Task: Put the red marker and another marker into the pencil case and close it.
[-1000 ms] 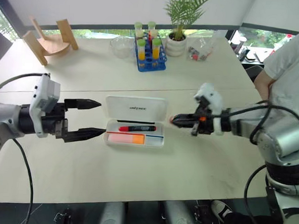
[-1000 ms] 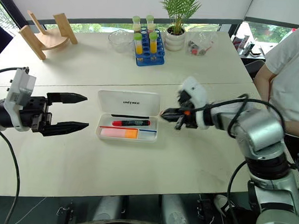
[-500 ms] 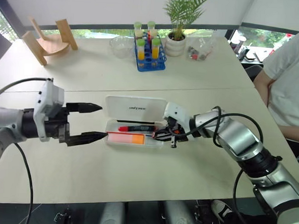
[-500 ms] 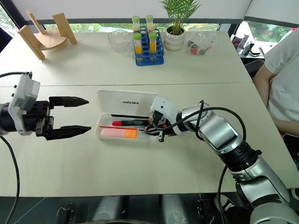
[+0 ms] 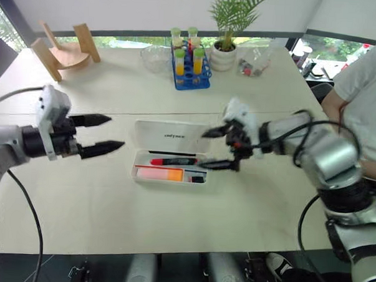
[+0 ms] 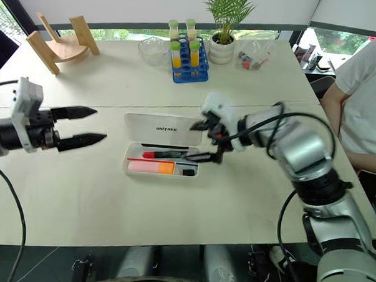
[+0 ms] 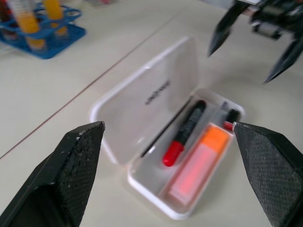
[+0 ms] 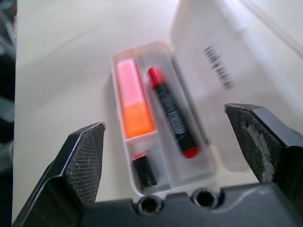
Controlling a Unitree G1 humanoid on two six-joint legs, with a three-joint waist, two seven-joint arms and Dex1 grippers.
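My case is white with small dark lettering on the lid. Inside, the red marker has a black middle, the highlighter goes pink to orange, and there's a stubby black piece with a red tip.

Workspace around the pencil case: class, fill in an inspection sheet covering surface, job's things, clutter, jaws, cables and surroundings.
Surface: pale table, seam across it.
Job's things: pencil case open, lid laid back; red marker and pink-orange highlighter inside, plus a small black piece.
Clutter: blue tube rack, potted plant, glass bowl, wooden stand.
Jaws: left gripper open, empty, beside the case; right gripper open, empty, above the case's right end.
Cables: black cables along both arms.
Surroundings: a person in white at the right edge.
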